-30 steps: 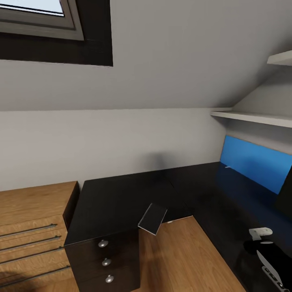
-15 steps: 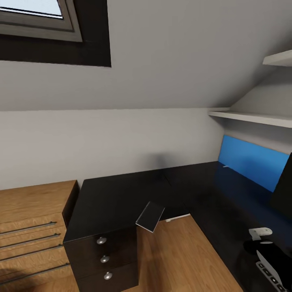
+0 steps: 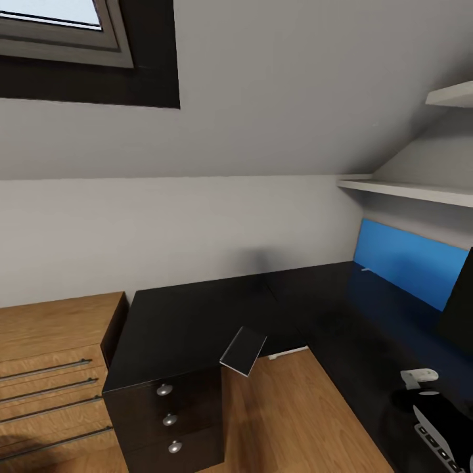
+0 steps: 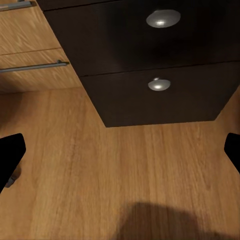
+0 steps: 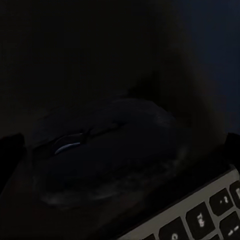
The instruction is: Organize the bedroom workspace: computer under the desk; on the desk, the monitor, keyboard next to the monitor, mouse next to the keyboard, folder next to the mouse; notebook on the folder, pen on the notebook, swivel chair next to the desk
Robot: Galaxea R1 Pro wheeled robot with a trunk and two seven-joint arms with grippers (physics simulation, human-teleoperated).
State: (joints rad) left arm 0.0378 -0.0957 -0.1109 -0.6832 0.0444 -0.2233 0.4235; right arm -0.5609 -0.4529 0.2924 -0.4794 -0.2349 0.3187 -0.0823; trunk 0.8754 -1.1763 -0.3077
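Observation:
The desk (image 3: 197, 315) is L-shaped with a glossy black top and a black drawer unit (image 3: 167, 414). A black edge of the monitor (image 3: 460, 302) stands on its right wing. Low at the right lies the keyboard (image 3: 437, 443), and a pale and black piece of my right arm (image 3: 418, 378) hangs just beyond it. In the right wrist view the dark oval mouse (image 5: 105, 155) rests on the desk beside the keyboard (image 5: 200, 215). My right gripper (image 5: 120, 150) is open with a finger on each side of the mouse. My left gripper (image 4: 120, 155) is open over the wooden floor before the drawer unit (image 4: 150, 60).
A light wooden drawer cabinet (image 3: 52, 368) stands left of the desk. A thin dark grey slab (image 3: 244, 351) tilts over the desk's inner corner. A blue panel (image 3: 407, 266) lines the wall behind the right wing, under white shelves (image 3: 407, 190). Wooden floor (image 3: 289, 420) fills the desk's inner angle.
The head camera turned slightly right a second ago, bringing more of the monitor's edge into view. Since then the pale piece of my right arm has crept a little left.

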